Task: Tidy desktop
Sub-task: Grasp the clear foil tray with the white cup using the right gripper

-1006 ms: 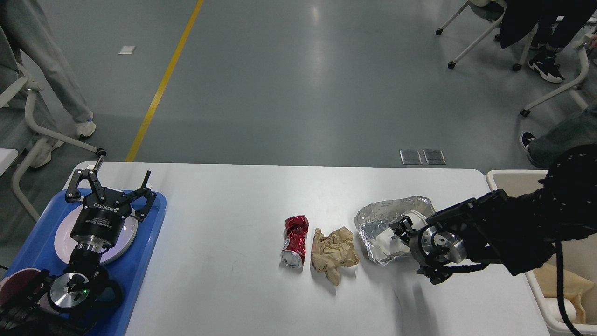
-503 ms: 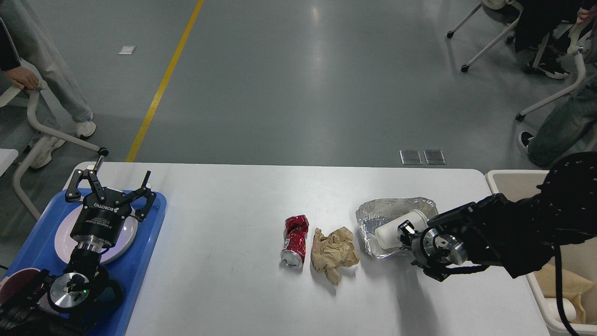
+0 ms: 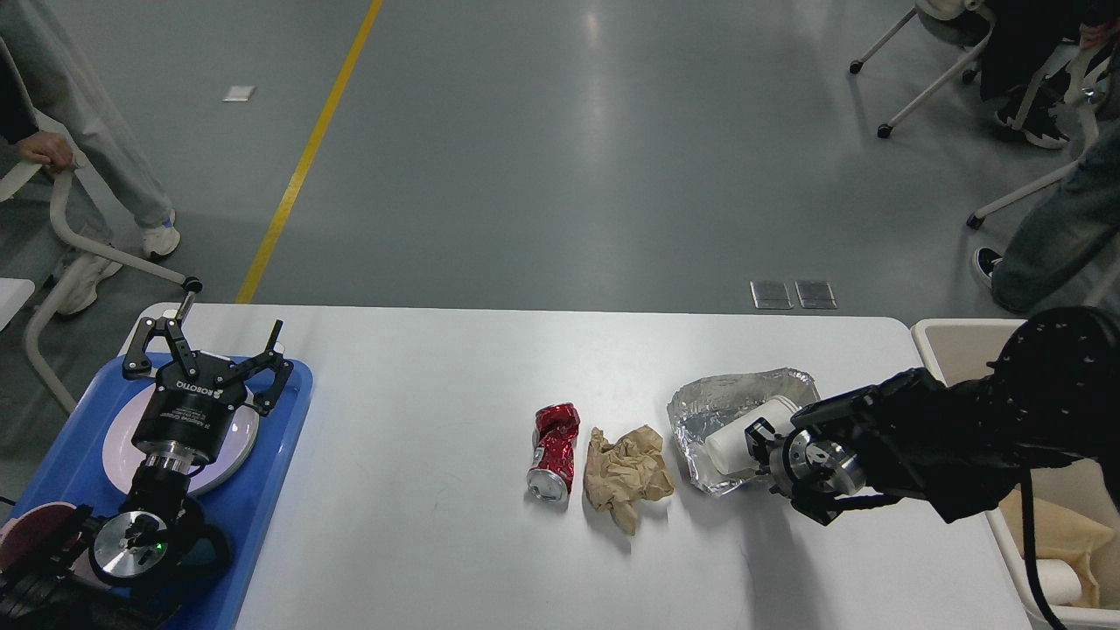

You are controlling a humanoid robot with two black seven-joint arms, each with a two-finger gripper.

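Observation:
The white desktop [image 3: 420, 394] carries a crushed red can [image 3: 553, 451], a crumpled brown paper [image 3: 626, 472] and a crumpled foil tray [image 3: 731, 411] with a white paper cup [image 3: 733, 440] lying in it. My right gripper [image 3: 759, 444] comes in from the right and sits at the foil tray's near right edge, against the cup. Its fingers are dark and partly hidden, so their state is unclear. My left gripper [image 3: 207, 348] stands open above a white plate [image 3: 118, 446] on the blue tray [image 3: 271, 455] at the far left, holding nothing.
A beige bin [image 3: 958, 337] stands off the desktop's right end with paper waste inside. A dark red dish [image 3: 26, 529] lies on the blue tray's near end. People and wheeled chairs are on the floor behind, at the left and right.
My right gripper shifted slightly down at the foil tray. The cup and foil stayed about where they were. The left arm stayed still.

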